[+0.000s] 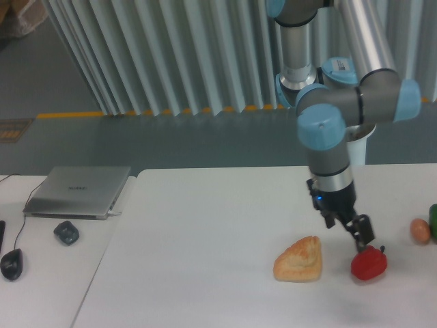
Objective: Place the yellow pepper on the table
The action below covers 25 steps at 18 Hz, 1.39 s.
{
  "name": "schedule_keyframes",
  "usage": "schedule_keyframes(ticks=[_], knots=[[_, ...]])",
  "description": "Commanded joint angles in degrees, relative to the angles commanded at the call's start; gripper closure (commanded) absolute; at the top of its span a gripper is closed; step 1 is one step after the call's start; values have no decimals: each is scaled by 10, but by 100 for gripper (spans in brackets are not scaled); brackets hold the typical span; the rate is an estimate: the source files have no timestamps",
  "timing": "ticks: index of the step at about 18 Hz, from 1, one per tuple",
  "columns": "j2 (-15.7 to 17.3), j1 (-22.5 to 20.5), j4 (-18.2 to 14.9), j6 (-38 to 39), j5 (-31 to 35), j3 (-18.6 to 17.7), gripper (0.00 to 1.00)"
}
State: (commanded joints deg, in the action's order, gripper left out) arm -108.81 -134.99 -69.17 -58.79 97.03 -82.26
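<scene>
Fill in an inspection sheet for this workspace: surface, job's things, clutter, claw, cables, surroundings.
Surface: white table, smaller desk beside it.
Job's things: yellow pepper nothing seen.
Clutter: pastry and red pepper at front right; brown egg-like item and a green item at the right edge; laptop and two mice on the desk.
Claw: claw well above the red pepper; open or shut unclear.
Cables: mouse cable on the desk.
Surroundings: grey ribbed curtain, yellow floor line.
</scene>
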Motion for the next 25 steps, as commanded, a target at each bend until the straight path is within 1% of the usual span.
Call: schedule_keyframes(ticks=[2,5,6,12,14,15,17,18,20,21,22,23,24,25], knots=[[1,-18,-1,-53,-1,-1,0],[1,-35,0,-66,-3,0,0],[1,-44,0,-82,-3,3,0],[1,-117,1,-188,-23,4,0],[-3,-140,3,-202,-29,5,0],[-5,-148,12,-203,-29,6,0],[-12,-167,41,-201,-35,10,0],[-23,-178,63,-197,-35,14,0],[-34,-187,77,-193,-35,19,0],[-39,-199,95,-198,-35,23,0],[-49,-200,112,-202,-34,30,0],[-60,-200,115,-204,-34,44,0],[-75,-200,120,-201,-32,50,0],[-81,-200,123,-199,-31,66,0]])
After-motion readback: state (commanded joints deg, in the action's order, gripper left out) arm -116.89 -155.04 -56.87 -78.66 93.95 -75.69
